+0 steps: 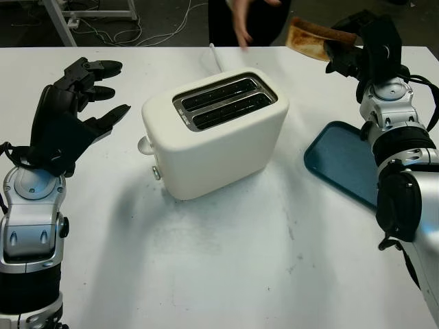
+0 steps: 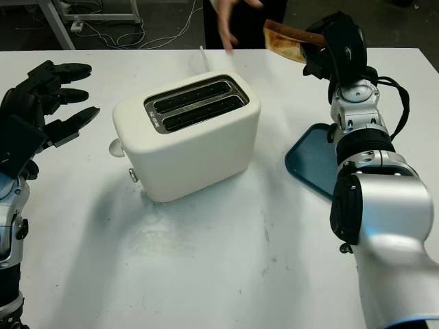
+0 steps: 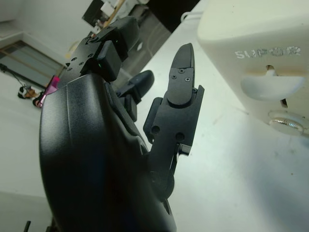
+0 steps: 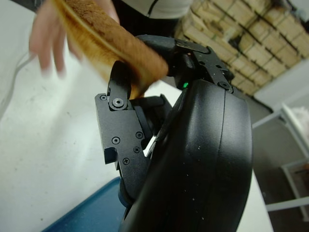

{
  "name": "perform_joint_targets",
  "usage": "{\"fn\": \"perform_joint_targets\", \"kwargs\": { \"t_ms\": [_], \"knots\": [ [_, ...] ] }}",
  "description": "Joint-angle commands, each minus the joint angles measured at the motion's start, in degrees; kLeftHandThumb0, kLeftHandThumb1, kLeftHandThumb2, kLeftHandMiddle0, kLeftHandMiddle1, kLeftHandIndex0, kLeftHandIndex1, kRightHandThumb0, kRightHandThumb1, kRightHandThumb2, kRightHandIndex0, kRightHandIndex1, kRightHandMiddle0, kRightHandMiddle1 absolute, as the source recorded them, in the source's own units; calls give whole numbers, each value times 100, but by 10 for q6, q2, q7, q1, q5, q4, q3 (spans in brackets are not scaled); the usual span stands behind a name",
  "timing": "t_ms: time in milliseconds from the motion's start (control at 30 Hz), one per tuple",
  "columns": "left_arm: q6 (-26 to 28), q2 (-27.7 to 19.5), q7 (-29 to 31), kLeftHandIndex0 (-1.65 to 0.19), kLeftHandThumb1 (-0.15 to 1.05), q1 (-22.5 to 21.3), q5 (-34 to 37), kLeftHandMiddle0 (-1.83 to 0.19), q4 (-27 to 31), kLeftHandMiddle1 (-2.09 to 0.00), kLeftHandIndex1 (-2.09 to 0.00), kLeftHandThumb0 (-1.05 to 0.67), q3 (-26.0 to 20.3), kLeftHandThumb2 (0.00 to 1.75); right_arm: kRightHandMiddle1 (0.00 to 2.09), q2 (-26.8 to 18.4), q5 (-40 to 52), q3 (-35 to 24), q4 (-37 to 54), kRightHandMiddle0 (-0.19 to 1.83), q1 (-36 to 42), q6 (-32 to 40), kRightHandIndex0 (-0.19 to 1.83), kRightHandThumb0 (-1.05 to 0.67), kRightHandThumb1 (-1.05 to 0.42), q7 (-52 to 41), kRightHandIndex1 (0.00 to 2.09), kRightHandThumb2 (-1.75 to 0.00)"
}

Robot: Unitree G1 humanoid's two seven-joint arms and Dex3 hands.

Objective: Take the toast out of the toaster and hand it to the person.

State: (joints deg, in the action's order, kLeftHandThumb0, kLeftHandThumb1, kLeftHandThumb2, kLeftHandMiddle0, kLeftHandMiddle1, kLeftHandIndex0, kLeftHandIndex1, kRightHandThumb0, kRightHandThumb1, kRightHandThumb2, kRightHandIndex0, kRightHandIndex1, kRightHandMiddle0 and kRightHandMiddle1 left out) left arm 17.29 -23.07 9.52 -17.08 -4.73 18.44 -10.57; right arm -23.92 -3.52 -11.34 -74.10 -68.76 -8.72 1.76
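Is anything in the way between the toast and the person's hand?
Nothing visible is. The right hand holds the toast up past the table's far edge, and the person's hand reaches toward it through open air. The toaster sits lower, off to the side.

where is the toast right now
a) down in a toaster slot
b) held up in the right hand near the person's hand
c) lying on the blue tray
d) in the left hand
b: the right hand grips the toast up beyond the toaster, close to the person's hand.

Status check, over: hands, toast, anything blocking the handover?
Right hand shut on toast, raised past the toaster. Left hand open, left of toaster. Person's hand reaching in, not yet on toast. Nothing between them.
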Motion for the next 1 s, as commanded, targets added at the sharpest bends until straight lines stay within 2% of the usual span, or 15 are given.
{"fn": "perform_joint_targets", "kwargs": {
  "t_ms": [0,167,800,933,967],
  "knots": [
    [0,-3,-1,-31,92,7,-1,-16,5,-99,-60,-25,-3,13,175,5,7,-4,-2,29,9,3,68,-4,-92,4,175,-44],
    [0,-1,-4,-31,92,8,-2,-17,5,-100,-60,-24,-3,13,175,6,-4,8,-3,41,11,-6,74,0,-92,10,175,-47],
    [-1,-2,-2,-31,92,9,-1,-17,4,-99,-59,-25,-4,13,175,6,0,11,-4,34,10,-8,72,1,-92,1,175,-44],
    [3,-2,-3,-31,92,10,-2,-17,6,-99,-59,-25,-3,12,175,0,-20,34,-6,43,11,-1,72,-5,-92,-16,175,-42],
    [0,-2,-4,-31,92,10,-3,-17,4,-99,-59,-26,-3,12,163,-2,-30,45,-6,41,12,-3,65,-15,-92,-17,173,-32]
  ]
}}
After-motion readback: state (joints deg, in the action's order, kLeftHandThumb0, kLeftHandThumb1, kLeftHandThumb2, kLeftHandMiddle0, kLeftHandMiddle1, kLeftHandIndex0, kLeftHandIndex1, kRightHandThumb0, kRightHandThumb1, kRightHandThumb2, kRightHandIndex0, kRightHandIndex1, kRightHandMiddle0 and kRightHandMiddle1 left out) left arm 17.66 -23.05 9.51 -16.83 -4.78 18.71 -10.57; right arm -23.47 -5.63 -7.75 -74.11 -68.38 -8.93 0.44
